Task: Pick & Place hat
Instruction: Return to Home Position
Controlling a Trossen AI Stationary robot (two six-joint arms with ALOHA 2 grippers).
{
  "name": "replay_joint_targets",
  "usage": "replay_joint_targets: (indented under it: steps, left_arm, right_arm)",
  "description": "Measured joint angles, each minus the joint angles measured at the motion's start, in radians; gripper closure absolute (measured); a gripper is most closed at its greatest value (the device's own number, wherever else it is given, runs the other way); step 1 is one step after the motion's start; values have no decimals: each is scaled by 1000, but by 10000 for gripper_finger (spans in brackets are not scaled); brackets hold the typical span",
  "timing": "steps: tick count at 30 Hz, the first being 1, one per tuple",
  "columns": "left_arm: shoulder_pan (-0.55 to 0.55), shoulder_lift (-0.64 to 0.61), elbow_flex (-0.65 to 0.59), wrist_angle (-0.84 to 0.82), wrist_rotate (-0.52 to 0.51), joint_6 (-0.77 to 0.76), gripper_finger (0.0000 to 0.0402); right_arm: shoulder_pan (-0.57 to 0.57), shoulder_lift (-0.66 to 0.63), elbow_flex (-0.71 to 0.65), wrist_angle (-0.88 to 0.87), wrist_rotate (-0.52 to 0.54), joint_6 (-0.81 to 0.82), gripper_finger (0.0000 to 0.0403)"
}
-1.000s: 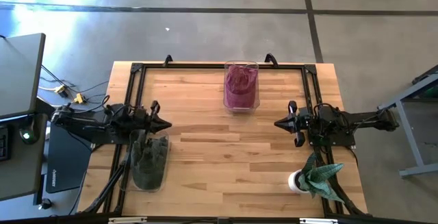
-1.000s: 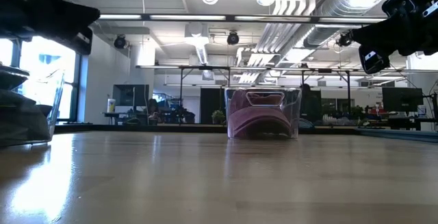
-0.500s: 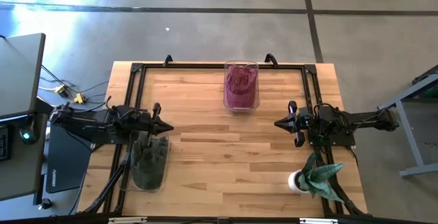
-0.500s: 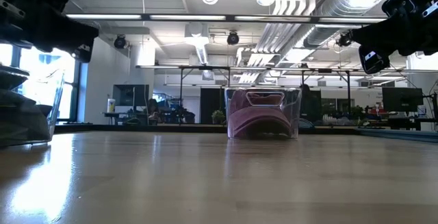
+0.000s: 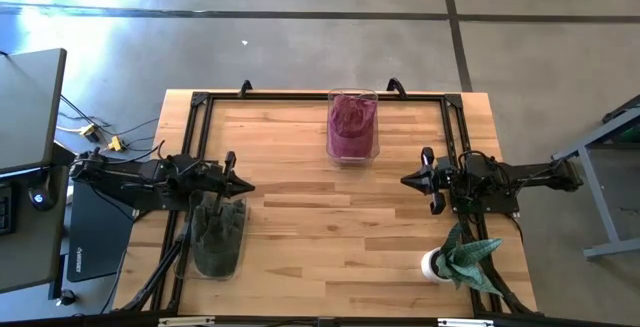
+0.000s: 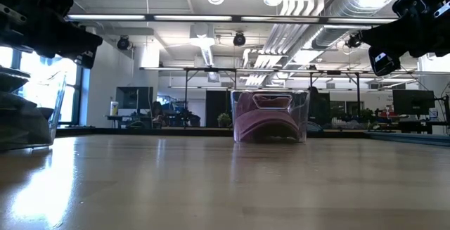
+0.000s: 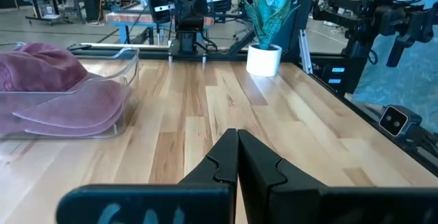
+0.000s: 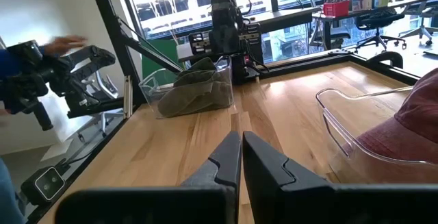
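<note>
Since a second ago the left pincer [image 5: 243, 186] has dipped a little; the right pincer [image 5: 407, 180] has stayed put. From above, the dark caps [image 5: 218, 235] (maybe two, hard to count) lie in a clear bin [image 5: 216, 274] just beside the left pincer. The maroon cap [image 5: 351, 122] sits in a second bin [image 5: 352, 92], well apart from both pincers. From table height, both pincers hang high over the table [image 6: 211, 188]. The left wrist view shows its fingers [image 7: 222, 161] pressed together, holding nothing. The right wrist view shows the same for its fingers [image 8: 226, 157].
</note>
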Motion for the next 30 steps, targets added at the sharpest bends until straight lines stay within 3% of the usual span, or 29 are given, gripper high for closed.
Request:
replay_joint_targets:
  steps: [5, 14, 30]
  left_arm:
    - [-4, -20, 3, -9, -34, 0, 401]
    - [147, -101, 3, -14, -7, 180, 401]
    - [144, -93, 3, -12, -1, 184, 401]
  right_arm:
    - [0, 0, 0, 0, 0, 0, 391]
    - [0, 0, 0, 0, 0, 0, 391]
    - [0, 0, 0, 0, 0, 0, 391]
